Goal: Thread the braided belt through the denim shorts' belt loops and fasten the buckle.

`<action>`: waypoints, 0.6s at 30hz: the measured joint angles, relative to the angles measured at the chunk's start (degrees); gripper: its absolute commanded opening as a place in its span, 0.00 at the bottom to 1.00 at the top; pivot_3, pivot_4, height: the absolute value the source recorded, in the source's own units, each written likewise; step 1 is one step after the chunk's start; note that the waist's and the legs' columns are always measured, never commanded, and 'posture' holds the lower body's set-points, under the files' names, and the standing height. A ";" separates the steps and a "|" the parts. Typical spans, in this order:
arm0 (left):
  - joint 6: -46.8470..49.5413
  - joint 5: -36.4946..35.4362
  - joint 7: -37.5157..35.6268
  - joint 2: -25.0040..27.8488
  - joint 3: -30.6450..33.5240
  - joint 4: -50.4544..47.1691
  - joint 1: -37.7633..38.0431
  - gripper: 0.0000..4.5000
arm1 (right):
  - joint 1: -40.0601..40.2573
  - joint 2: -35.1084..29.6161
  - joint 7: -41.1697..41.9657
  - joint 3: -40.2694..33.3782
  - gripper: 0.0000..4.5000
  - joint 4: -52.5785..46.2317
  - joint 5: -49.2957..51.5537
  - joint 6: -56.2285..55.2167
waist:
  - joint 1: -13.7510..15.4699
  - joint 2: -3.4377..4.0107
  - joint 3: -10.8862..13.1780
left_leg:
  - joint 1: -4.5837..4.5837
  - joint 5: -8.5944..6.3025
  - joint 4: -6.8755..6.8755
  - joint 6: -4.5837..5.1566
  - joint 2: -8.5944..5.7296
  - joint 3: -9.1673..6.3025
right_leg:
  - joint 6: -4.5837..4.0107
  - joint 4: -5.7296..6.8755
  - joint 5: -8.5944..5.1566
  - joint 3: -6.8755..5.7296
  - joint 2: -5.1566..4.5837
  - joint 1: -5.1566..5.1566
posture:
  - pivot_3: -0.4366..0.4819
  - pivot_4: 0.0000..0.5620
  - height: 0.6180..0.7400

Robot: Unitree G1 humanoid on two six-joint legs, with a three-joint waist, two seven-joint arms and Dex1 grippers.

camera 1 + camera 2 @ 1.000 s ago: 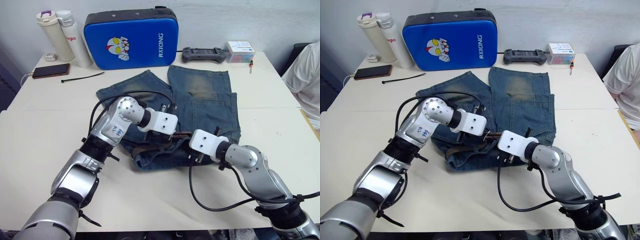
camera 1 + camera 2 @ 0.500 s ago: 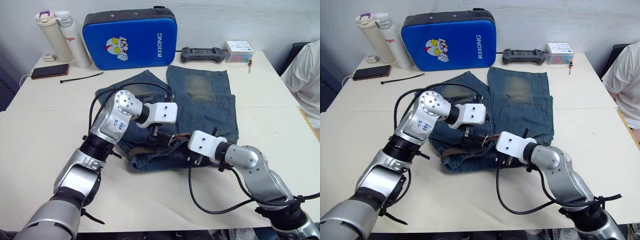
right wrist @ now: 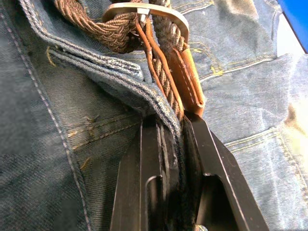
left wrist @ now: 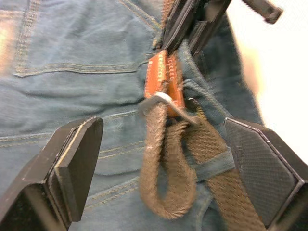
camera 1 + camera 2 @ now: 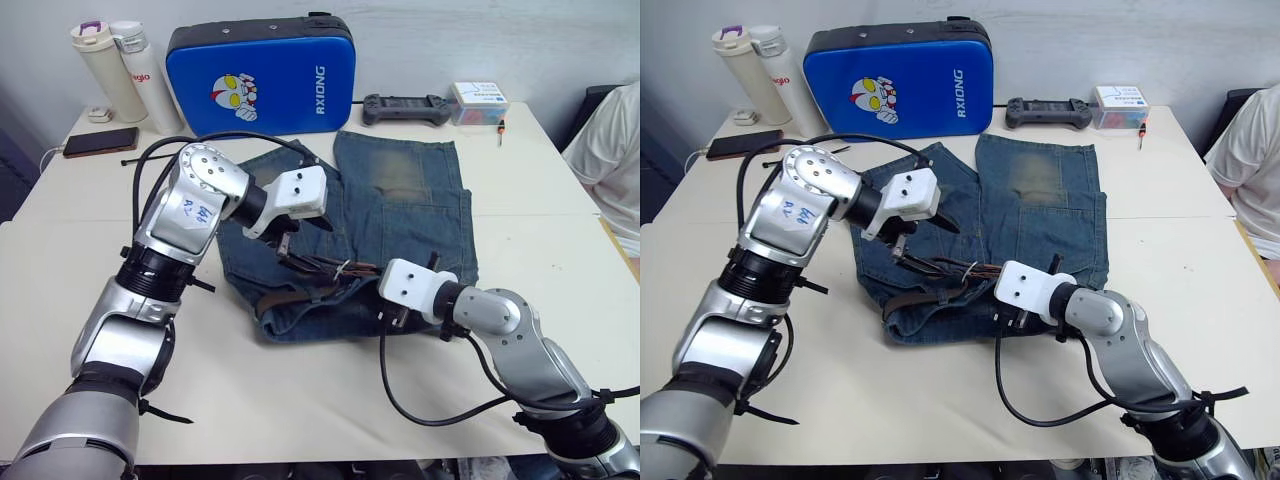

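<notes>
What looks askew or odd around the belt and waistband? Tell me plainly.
The braided belt bunches in a slack loop at the waistband of the denim shorts instead of lying flat. Its tan tip pokes through the buckle at a slant, with the right gripper shut on denim and belt together.

Belt [image 3: 110, 29] rough woven braid; buckle [image 3: 144, 12] dull metal.

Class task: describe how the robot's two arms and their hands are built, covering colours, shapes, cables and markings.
Both arms are silver-grey metal with black joint rings and white wrist blocks. Loose black cables loop along each. The left hand and right hand have two flat black fingers. Blue handwriting marks the left arm's upper casing.
</notes>
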 measured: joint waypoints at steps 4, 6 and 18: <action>7.87 -5.37 -2.49 5.29 1.76 -4.53 0.76 0.98 | 1.28 -2.02 1.23 -1.60 0.00 -0.87 1.32 -1.81 | 0.00 0.00 0.00 | 0.02 0.00 -0.03 0.00 0.00 -0.02 | 0.00 -0.01 0.00 0.00 0.00 0.02 | 0.48 0.27 1.00; 10.29 -7.16 -3.10 8.11 2.14 -6.11 2.47 0.81 | 1.71 -2.66 1.27 -1.89 0.00 -0.91 1.36 -2.77 | -0.04 0.01 0.00 | 0.03 0.00 -0.04 0.00 0.01 -0.02 | 0.00 -0.01 0.00 0.01 -0.01 0.02 | 0.48 0.27 1.00; 16.59 -8.23 8.40 3.62 -3.63 -11.46 16.23 0.02 | 1.46 -2.42 1.22 -1.83 0.00 -0.57 1.36 -3.84 | 0.28 -0.03 -0.01 | -0.04 -0.04 0.09 0.08 -0.02 -0.11 | -0.01 -0.08 -0.01 0.04 -0.02 0.10 | 0.48 0.27 1.00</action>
